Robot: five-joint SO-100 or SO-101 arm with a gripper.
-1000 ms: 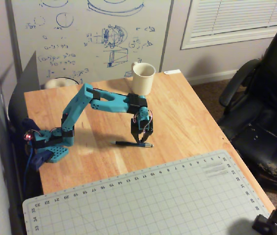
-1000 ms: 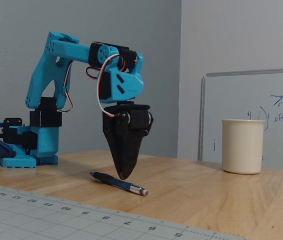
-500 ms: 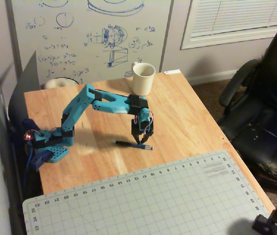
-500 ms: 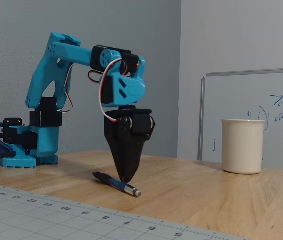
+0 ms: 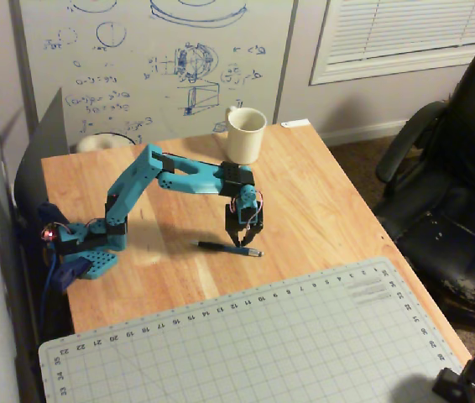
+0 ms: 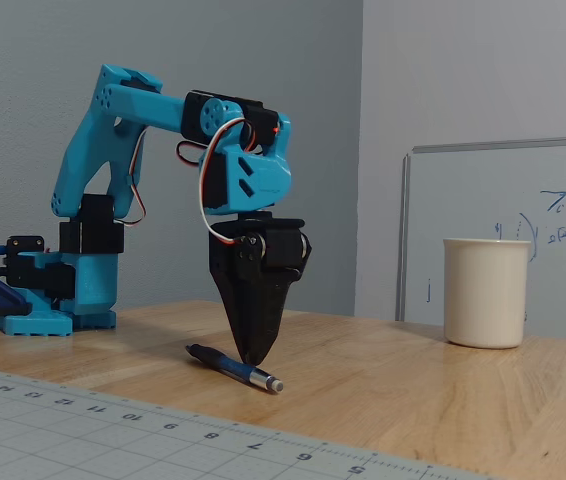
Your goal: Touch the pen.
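A gridded mat (image 5: 246, 344) is covering the near end of the table (image 5: 330, 210), a whiteboard (image 5: 153, 67) is leaning at the far edge and a cream mug (image 5: 245, 134) is standing near it, well apart from the arm (image 5: 170, 178), with nothing lying between gripper and pen. The gripper (image 6: 251, 358) is pointing straight down with its jaws pressed together, its tip sitting right at the pen (image 6: 233, 367). In the overhead view the pen (image 5: 229, 248) is lying flat on the bare wood between arm base and mat, its long axis running left to right, silvery tip pointing right.

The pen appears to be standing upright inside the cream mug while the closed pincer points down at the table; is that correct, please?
Not quite. The pen lies flat on the wooden table, directly beneath the closed, downward-pointing pincer. The fixed view shows the cream mug standing well apart from it.
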